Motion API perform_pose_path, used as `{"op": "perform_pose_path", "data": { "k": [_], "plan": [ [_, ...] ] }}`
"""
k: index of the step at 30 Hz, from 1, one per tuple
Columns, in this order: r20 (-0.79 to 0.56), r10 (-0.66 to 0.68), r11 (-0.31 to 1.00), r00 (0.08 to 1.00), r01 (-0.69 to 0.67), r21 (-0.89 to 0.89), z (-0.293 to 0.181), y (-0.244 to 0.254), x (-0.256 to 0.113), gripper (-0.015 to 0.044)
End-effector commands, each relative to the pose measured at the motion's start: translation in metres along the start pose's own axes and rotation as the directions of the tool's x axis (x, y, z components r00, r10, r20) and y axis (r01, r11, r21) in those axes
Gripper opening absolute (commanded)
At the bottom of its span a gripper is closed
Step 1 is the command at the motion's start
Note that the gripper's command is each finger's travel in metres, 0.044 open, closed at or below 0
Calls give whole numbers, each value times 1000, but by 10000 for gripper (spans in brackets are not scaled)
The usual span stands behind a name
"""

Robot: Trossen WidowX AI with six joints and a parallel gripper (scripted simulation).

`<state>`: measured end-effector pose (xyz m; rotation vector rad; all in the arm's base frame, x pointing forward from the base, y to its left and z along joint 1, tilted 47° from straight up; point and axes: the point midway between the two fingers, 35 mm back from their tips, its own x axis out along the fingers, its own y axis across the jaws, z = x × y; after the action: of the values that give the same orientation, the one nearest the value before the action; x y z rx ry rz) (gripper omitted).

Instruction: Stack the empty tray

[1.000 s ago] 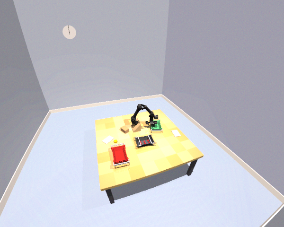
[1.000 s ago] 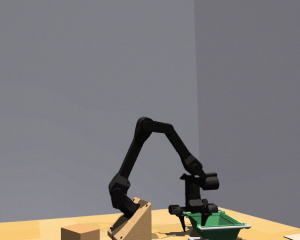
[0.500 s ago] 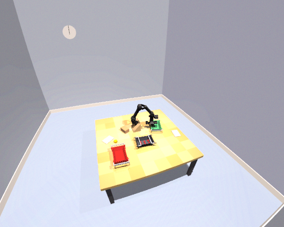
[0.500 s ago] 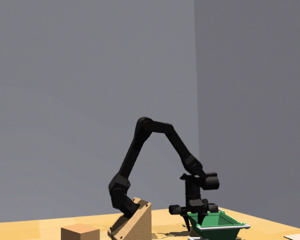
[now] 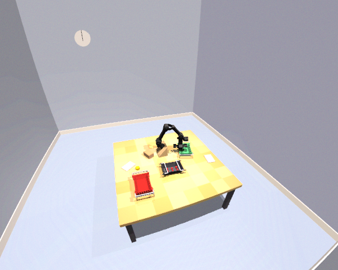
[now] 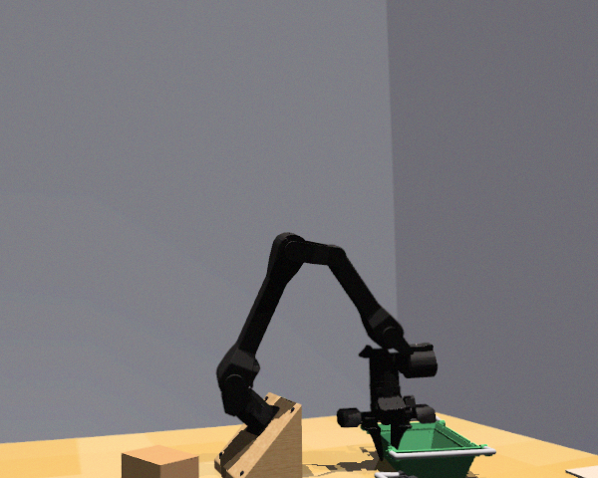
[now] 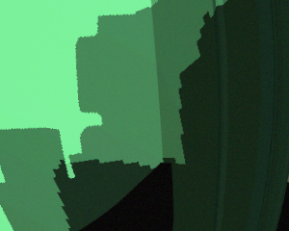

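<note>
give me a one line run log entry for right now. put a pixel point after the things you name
end effector (image 5: 181,147) (image 6: 389,452): straddling green tray (image 5: 185,149) (image 6: 456,465) (image 7: 120,72) wall, grip unconfirmed | black tray (image 5: 172,171): red blocks inside, both white bars across top | green tray: on table

A black, jointed robot arm (image 5: 161,135) (image 6: 268,301) arches up from its foot and bends down to the green plastic tray (image 5: 185,149) (image 6: 436,460) (image 7: 118,72). Its wrist section (image 5: 180,140) (image 6: 383,377) points straight down above the tray's near side wall. The black two-finger gripper (image 5: 179,148) (image 6: 389,444) straddles that wall, one finger inside the tray, the other outside, the pair partly closed.
</note>
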<state>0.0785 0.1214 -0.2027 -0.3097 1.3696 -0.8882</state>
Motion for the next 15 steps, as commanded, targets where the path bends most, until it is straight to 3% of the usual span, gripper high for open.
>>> {"op": "perform_pose_path", "data": {
  "k": [1, 8, 15],
  "plan": [
    [2, -12, 1000, 1000, 12, -4, 0, -2, 2, 47],
    [2, -12, 1000, 1000, 12, -4, 0, -1, -6, 0],
    [1, -11, 1000, 1000, 11, -4, 0, 1, -52, 0]
  ]
}}
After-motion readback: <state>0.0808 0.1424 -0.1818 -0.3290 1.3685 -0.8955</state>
